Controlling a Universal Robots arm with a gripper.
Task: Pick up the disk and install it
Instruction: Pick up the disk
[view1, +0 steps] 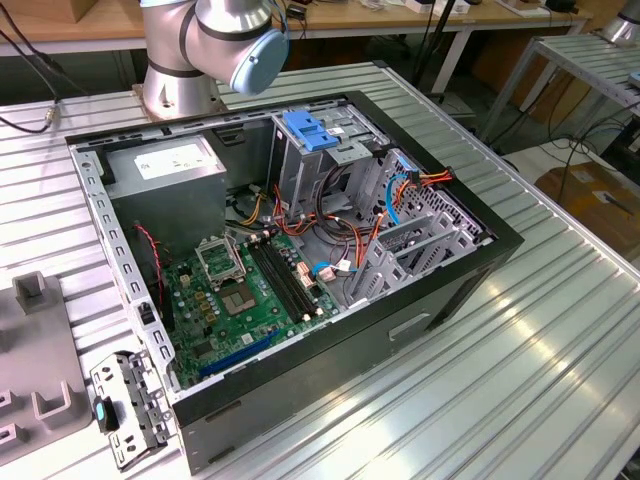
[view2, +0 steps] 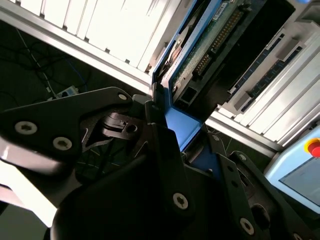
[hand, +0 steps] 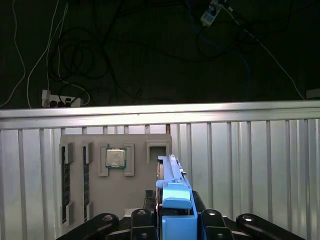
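Observation:
The disk (hand: 172, 172) stands on edge between my fingers, its blue carrier handle (hand: 177, 196) nearest the camera in the first wrist view. In the second wrist view the disk's green circuit board (view2: 202, 52) and blue rail (view2: 181, 119) run away from the black fingers (view2: 160, 145). My gripper (hand: 176, 220) is shut on the disk, held up above the ribbed metal table (hand: 250, 165). In the exterior view the open computer case (view1: 460, 285) lies on its side with the arm's base (view1: 200, 50) behind it.
Below the disk sits a grey parts tray (hand: 145, 142) holding a processor chip (hand: 116, 158) and memory sticks (hand: 65, 185). Inside the case are a green motherboard (view1: 250, 290), a grey power-supply box (view1: 175, 165), a metal cage with a blue latch (view1: 310, 130) and loose cables (view1: 400, 185).

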